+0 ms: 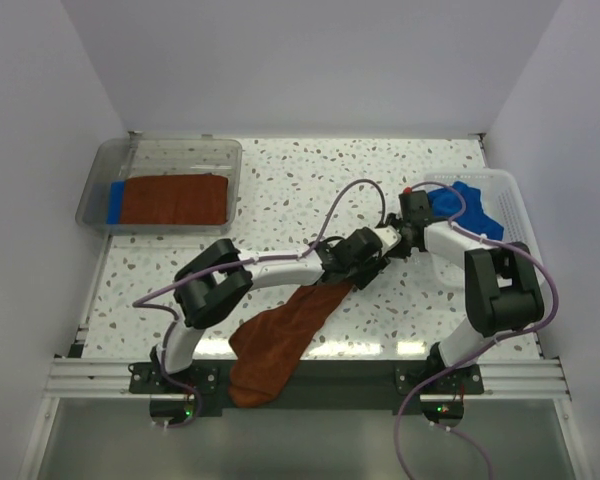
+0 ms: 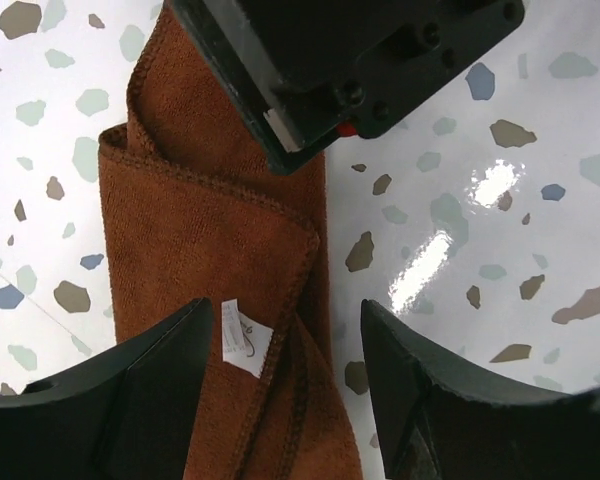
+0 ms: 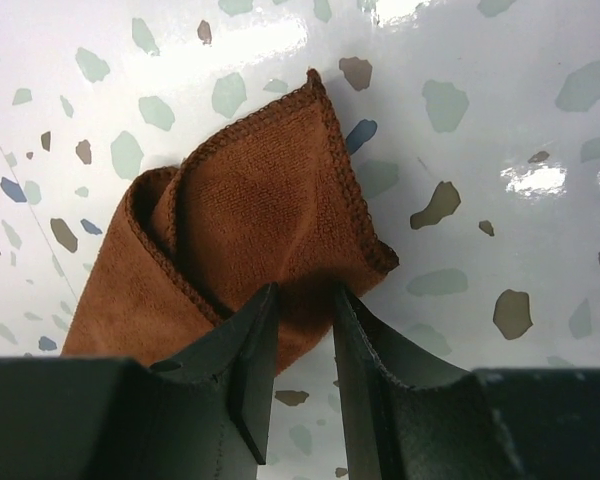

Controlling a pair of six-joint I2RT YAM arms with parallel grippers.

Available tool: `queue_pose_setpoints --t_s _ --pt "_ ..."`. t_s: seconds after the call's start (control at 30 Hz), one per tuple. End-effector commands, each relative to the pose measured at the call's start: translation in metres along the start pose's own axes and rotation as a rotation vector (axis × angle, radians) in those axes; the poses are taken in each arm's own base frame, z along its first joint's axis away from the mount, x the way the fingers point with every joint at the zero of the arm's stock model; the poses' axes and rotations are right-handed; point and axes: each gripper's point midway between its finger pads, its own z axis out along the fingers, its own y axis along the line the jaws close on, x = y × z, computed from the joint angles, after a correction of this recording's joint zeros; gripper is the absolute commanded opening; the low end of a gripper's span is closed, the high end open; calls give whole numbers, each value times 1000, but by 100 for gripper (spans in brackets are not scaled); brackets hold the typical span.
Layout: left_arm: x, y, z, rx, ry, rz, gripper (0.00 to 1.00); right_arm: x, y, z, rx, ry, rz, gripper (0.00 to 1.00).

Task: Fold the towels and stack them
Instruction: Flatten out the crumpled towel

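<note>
A brown towel point(image 1: 280, 340) droops over the worktop's point(image 1: 310, 180) near edge, its far end between the two tools. The right tool point(image 3: 300, 300) pinches a folded corner of it. The left tool point(image 2: 285, 320) stands spread astride it, near its white tag point(image 2: 242, 338). A folded towel point(image 1: 175, 200) lies in the tray point(image 1: 95, 190), and a blue towel point(image 1: 475, 205) in the basket point(image 1: 512, 205).
</note>
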Motion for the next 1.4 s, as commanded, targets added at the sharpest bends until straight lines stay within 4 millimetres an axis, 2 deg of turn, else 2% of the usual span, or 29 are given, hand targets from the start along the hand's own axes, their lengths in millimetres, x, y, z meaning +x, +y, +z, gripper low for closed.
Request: queue_pose_setpoints --t_s 0.0,0.2,0.27,0.37,0.47,0.5,0.63,0.7,0.73,0.8,0.83,0.87,0.9,0.93,0.97,1.0,1.03,1.1,1.27,1.37 --pt "-40 -1 5 -17 -124 55 66 -2 7 3 -46 -7 26 32" --pt "-44 -7 14 -32 -155 106 59 3 6 5 -54 10 36 32" --pt "-37 -6 22 -42 -128 114 57 4 6 5 -54 13 36 32" --pt "-30 -4 29 -58 -107 123 48 4 6 5 -54 10 38 32" --pt "-26 0 31 -84 -97 125 34 4 6 5 -55 11 38 32" --pt "-27 3 31 -97 -101 119 26 4 6 5 -55 11 38 32" --pt "-40 14 19 -147 -133 102 1 6 6 5 -56 13 38 32" --pt "-41 21 15 -171 -140 85 0 7 5 6 -55 14 38 32" --pt "-47 27 8 -181 -154 68 0 6 5 5 -54 12 35 32" --pt "-47 42 0 -198 -153 16 0 6 3 4 -45 10 29 32" --pt "-58 49 -13 -200 -181 -14 0 5 1 3 -36 5 23 32" --pt "-60 56 -20 -206 -189 -37 0 3 1 1 -30 -5 18 32" --pt "-54 64 -25 -215 -176 -69 0 3 0 0 -26 -6 13 32" --pt "-61 82 -39 -239 -193 -107 0 2 -1 -1 -19 -8 4 32" --pt "-55 91 -43 -253 -179 -129 0 0 0 -3 -21 -14 1 32" --pt "-48 111 -48 -283 -160 -177 0 -1 0 -4 -19 -17 -6 33" --pt "-50 120 -59 -287 -166 -202 0 -2 -2 -5 -9 -21 -22 33" --pt "-30 142 -64 -316 -117 -254 0 -5 -5 -6 13 -27 -32 33" --pt "5 162 -77 -357 -17 -301 0 -17 -5 -13 48 -48 -80 34" --pt "14 162 -86 -352 2 -312 0 -31 10 -23 49 -84 -132 36"
